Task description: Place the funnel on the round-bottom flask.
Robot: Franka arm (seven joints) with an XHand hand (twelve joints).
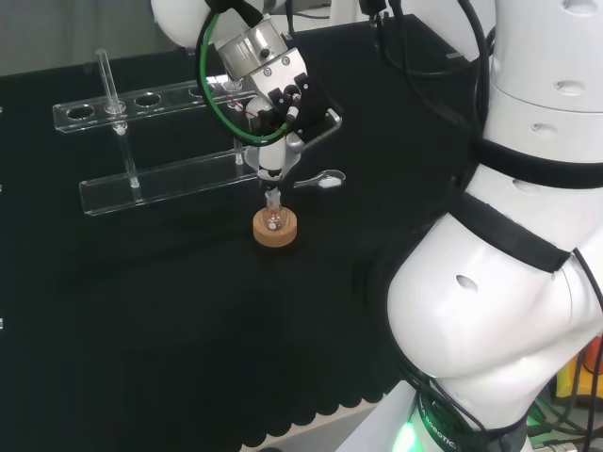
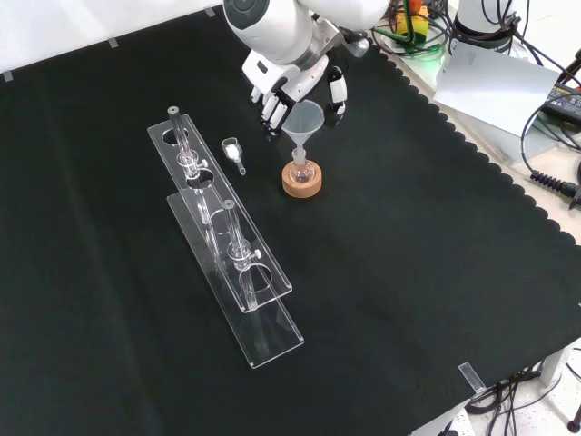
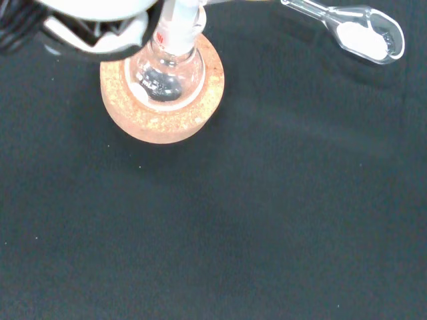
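The funnel [image 2: 303, 123] stands upright with its stem down in the neck of the round-bottom flask [image 2: 300, 169], and the flask sits in a cork ring [image 2: 301, 183] near the middle of the black-covered worktop [image 2: 408, 272]. From the front, the funnel's wide cone opens upward just below the hand [image 2: 292, 86], whose fingers [image 2: 338, 91] hang straight on both sides of the cone's rim. They look relaxed rather than curled round it, though I cannot tell whether any fingertip touches the rim.

Looking over the arm from behind, the hand [image 1: 283, 94] is directly above the flask [image 1: 273, 220] and its cork ring [image 1: 275, 232], with the funnel's stem [image 1: 271, 184] running straight down between them.

The wrist camera looks down on the flask [image 3: 165, 73]; its clear bulb rests in the cork ring [image 3: 162, 113].

A small clear scoop [image 2: 233, 153] with white powder in its bowl lies on the cloth just beside the cork ring, to its left in the front view, apart from it. It shows up close at the wrist too [image 3: 357, 30]. Farther left in the front view a clear test-tube rack [image 2: 227, 238] stretches along the cloth, well apart from the flask.
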